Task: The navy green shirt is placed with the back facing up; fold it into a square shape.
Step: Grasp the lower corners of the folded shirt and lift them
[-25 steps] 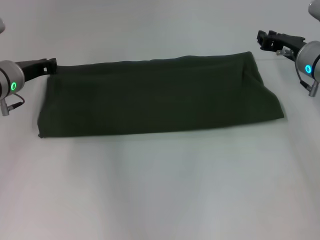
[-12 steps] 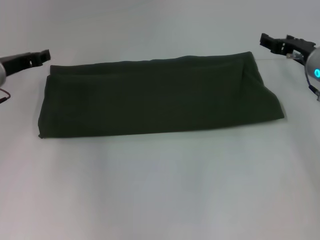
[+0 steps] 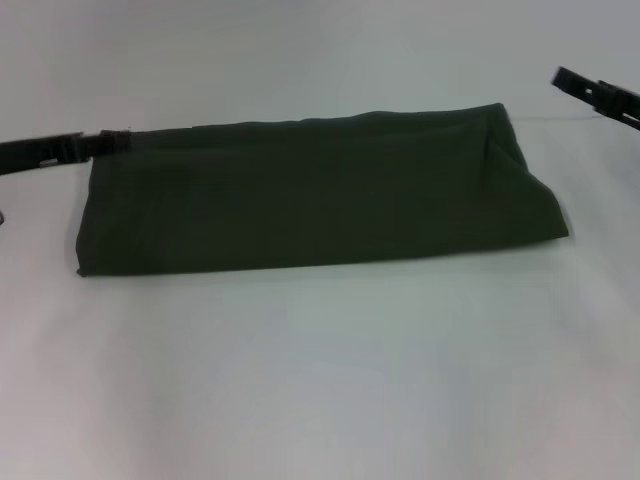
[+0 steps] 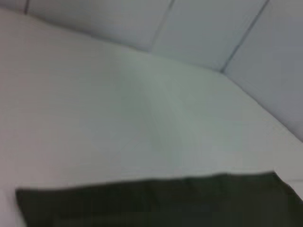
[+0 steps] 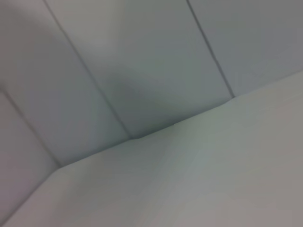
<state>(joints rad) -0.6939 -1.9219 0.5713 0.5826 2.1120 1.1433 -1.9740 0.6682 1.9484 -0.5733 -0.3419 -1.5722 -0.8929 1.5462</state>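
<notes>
The table (image 3: 320, 380) carries the navy green shirt (image 3: 310, 195), a long folded band across its far half; left hand (image 3: 100, 142) at its far-left corner, right hand (image 3: 590, 90) clear beyond the far-right, grip on the left unreadable; a loose pinch could drag layers apart; no labels visible.

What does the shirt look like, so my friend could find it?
Look at the white table. Across its far half lies the navy green shirt, folded into a long flat band. It is the only dark cloth there, far wider than the left gripper hovering above its far corner.
</notes>
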